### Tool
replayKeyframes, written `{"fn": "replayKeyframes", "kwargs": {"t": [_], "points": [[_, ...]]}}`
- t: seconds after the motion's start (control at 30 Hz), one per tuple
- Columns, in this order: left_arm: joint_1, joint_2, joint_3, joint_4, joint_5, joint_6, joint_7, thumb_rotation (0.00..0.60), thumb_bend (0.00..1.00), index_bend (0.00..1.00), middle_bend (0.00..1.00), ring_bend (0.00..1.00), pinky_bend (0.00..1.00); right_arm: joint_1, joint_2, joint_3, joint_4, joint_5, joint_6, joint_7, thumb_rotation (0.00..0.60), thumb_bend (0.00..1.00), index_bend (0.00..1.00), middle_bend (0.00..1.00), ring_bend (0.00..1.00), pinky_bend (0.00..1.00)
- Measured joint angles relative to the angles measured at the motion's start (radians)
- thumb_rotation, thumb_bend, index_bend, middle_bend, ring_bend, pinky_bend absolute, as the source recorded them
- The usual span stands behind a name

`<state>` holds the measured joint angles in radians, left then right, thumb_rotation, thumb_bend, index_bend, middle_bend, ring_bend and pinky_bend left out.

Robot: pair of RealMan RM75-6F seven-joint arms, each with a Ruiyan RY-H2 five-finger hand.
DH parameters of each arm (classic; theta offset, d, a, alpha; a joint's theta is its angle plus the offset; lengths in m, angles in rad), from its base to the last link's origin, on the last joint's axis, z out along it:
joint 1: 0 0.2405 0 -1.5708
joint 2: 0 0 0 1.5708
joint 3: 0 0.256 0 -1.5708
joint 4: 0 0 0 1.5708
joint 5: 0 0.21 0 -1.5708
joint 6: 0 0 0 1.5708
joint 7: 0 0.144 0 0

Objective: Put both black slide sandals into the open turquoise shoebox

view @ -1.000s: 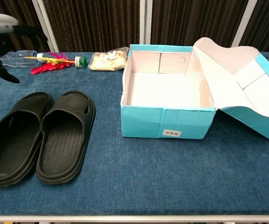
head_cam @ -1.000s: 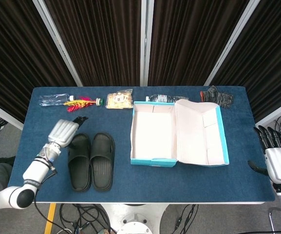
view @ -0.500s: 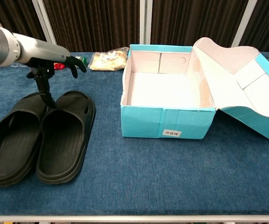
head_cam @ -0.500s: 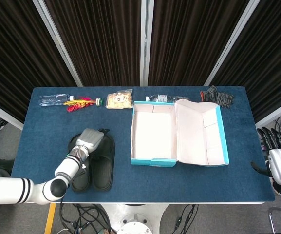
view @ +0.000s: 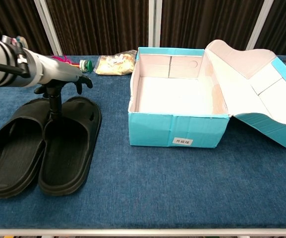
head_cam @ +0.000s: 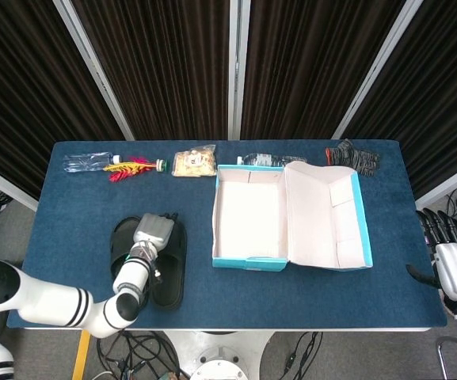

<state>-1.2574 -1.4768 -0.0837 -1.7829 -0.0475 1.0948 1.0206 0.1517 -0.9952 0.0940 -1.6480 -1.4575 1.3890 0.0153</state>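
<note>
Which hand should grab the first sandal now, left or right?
Left, most likely. The left hand is already over the strap ends of the two black slide sandals, with a finger reaching down between them. The right hand sits off the table's right edge, to the right of the open turquoise shoebox.

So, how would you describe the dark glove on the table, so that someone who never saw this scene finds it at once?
Start at the open turquoise shoebox in the middle of the blue table. Follow its raised lid to the far right corner of the table; the glove lies there, beside a clear bottle. It is the only dark, knitted thing in the back row, and it has a red cuff.
</note>
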Motion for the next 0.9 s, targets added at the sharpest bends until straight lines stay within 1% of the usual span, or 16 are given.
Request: {"fn": "replayKeyframes", "kwargs": {"t": [0.23,0.33,0.43,0.53,0.67,0.77,0.9], "points": [[-0.047,-0.068,-0.024,0.073,-0.100,0.033,0.085,0.600,0.00,0.05,0.12,0.80,0.79,-0.005,0.000,-0.004,0.007,0.004,0.001,0.007,0.600,0.07,0.00,0.06,0.00,0.10],[-0.062,-0.089,-0.034,0.094,-0.130,0.044,0.122,0.600,0.00,0.09,0.13,0.80,0.79,-0.006,-0.001,-0.006,0.009,0.004,-0.002,0.010,0.600,0.07,0.00,0.06,0.00,0.10],[-0.071,-0.109,-0.039,0.116,-0.158,0.048,0.160,0.600,0.00,0.14,0.17,0.82,0.80,-0.005,-0.003,-0.008,0.013,0.003,-0.003,0.013,0.600,0.07,0.00,0.06,0.00,0.10],[-0.075,-0.133,-0.047,0.146,-0.178,0.059,0.182,0.600,0.00,0.22,0.25,0.83,0.82,-0.008,-0.005,-0.010,0.016,0.002,-0.001,0.016,0.600,0.07,0.00,0.06,0.00,0.10],[-0.065,-0.157,-0.057,0.168,-0.156,0.084,0.172,0.600,0.00,0.40,0.43,0.86,0.86,-0.009,-0.006,-0.010,0.019,0.005,-0.003,0.020,0.600,0.07,0.00,0.06,0.00,0.10],[-0.047,-0.169,-0.070,0.178,-0.128,0.097,0.157,0.600,0.00,0.46,0.50,0.88,0.87,-0.009,-0.006,-0.010,0.019,0.004,-0.003,0.021,0.600,0.07,0.00,0.06,0.00,0.10],[-0.021,-0.161,-0.084,0.172,-0.084,0.100,0.124,0.600,0.00,0.50,0.55,0.89,0.88,-0.009,-0.004,-0.008,0.018,0.008,-0.002,0.022,0.600,0.07,0.00,0.06,0.00,0.10]]}}
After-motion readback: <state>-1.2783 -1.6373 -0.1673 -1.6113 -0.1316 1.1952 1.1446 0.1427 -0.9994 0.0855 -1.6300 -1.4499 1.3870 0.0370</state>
